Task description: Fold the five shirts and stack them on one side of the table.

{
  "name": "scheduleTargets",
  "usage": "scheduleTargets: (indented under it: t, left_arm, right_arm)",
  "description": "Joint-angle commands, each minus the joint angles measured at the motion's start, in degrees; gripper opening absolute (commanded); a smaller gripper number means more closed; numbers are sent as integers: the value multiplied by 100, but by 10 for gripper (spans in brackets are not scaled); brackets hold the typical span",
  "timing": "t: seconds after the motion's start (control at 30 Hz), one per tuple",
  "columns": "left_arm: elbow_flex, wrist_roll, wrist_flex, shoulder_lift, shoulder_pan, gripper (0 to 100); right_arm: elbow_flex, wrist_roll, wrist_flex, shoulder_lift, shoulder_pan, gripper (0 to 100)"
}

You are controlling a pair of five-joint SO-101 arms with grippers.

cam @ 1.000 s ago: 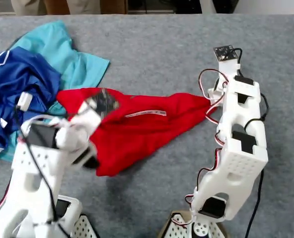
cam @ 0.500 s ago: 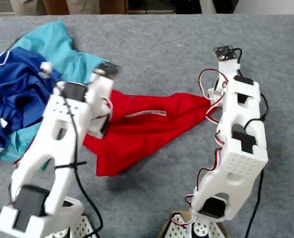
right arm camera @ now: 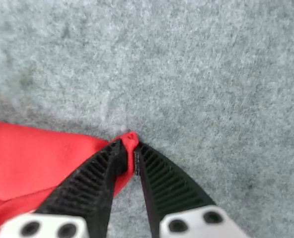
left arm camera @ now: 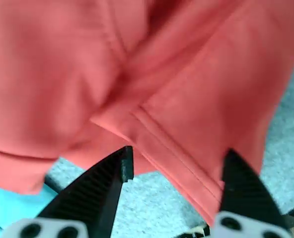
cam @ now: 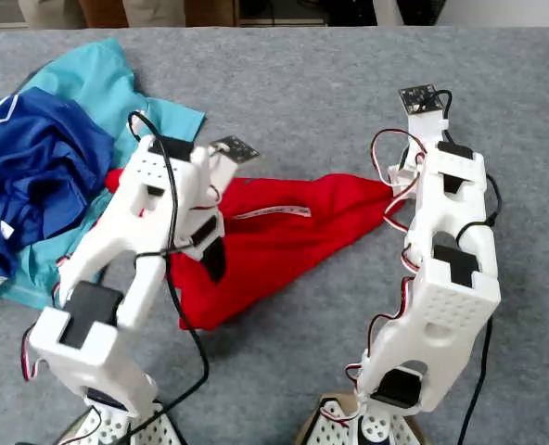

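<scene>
**Red shirt spanned between both arms, left end not yet gripped**

The red shirt (cam: 284, 232) lies on the grey tabletop (cam: 349, 93), its long axis running across from my left arm to my right. My right fingers (right arm camera: 100, 173) are clenched on the shirt's right-hand corner, with that arm bent down over the tip. My left fingers (left arm camera: 105, 191) hang released and spread wide above a stitched hem, the cloth directly beneath them. That arm is folded low over the shirt's left part. I judge the left needs a straight drop onto that hem. The blue shirt (cam: 33, 167) and teal shirt (cam: 117, 83) are heaped beside it.
</scene>
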Motion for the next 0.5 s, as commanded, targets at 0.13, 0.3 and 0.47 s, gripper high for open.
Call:
scheduleTargets:
  t: [0.13, 0.3, 0.47]
  left_arm:
    - [-448, -44, -97, 92, -88, 274]
    - [-457, -35, -97, 92, -79, 261]
    - [-299, 79, -396, 101, -79, 261]
  right_arm:
    - [-110, -35, -97, -268, 40, 1]
    - [-110, -44, -97, -268, 40, 1]
    - [-110, -44, -97, -268, 40, 1]
